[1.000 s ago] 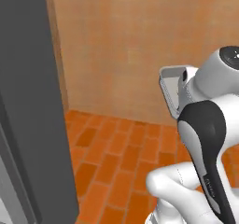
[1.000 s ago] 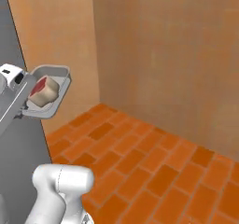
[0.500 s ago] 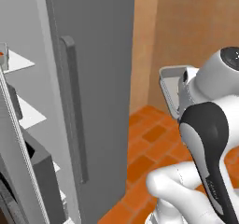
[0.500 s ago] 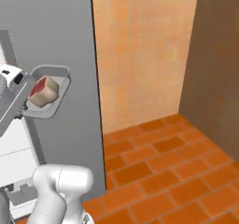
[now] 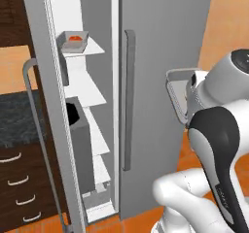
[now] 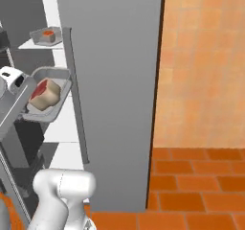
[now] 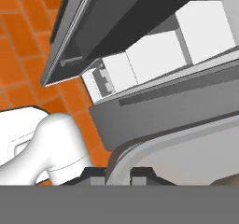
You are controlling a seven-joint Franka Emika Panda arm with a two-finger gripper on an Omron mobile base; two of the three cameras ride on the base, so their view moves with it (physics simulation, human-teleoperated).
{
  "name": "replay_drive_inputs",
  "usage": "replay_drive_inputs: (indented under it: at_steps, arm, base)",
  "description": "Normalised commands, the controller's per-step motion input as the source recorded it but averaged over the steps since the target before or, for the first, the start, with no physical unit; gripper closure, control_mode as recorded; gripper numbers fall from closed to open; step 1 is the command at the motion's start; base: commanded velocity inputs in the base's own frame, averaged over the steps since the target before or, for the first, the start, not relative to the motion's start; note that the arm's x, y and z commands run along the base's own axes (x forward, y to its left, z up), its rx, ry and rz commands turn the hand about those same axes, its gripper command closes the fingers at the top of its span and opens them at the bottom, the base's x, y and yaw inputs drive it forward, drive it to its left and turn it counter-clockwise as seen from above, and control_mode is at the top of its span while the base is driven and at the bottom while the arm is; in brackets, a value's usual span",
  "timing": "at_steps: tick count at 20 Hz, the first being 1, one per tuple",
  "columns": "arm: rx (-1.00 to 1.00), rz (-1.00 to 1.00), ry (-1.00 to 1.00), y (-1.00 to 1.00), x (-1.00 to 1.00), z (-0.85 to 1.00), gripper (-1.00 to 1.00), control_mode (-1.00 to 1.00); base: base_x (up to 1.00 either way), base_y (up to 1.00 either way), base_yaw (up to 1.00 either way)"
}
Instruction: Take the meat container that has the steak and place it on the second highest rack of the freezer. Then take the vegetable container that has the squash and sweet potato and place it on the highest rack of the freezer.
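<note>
Here the gripper [image 7: 116, 175] pinches the rim of the meat container [image 6: 45, 96], held in the air beside the freezer [image 6: 110, 80]. The right base view shows the steak [image 6: 44, 91] inside it; the left base view shows another container [image 5: 74, 41] on the highest rack [image 5: 90, 48].

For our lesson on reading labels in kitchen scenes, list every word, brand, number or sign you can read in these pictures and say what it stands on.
Readable text: none.
Robot arm: a faint pale mark low on its dark panel, too small and blurred to read.
Freezer: plain grey door, no label or brand.
Grey container with the steak: no writing.
Grey container on the upper shelf: no writing.
</note>
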Motion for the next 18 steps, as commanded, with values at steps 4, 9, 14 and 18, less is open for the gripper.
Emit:
replay_drive_inputs:
  at_steps: [4, 9, 14, 18]
  arm:
    - [0.0, 0.0, 0.0, 0.0, 0.0, 0.0, 1.0, 1.0]
    - [0.0, 0.0, 0.0, 0.0, 0.0, 0.0, 1.0, 1.0]
    - [0.0, 0.0, 0.0, 0.0, 0.0, 0.0, 1.0, 1.0]
    - [0.0, 0.0, 0.0, 0.0, 0.0, 0.0, 1.0, 1.0]
  base:
    - [0.41, -0.09, 0.71]
    - [0.59, -0.13, 0.44]
    - [0.3, -0.16, 0.31]
    - [0.24, -0.38, 0.37]
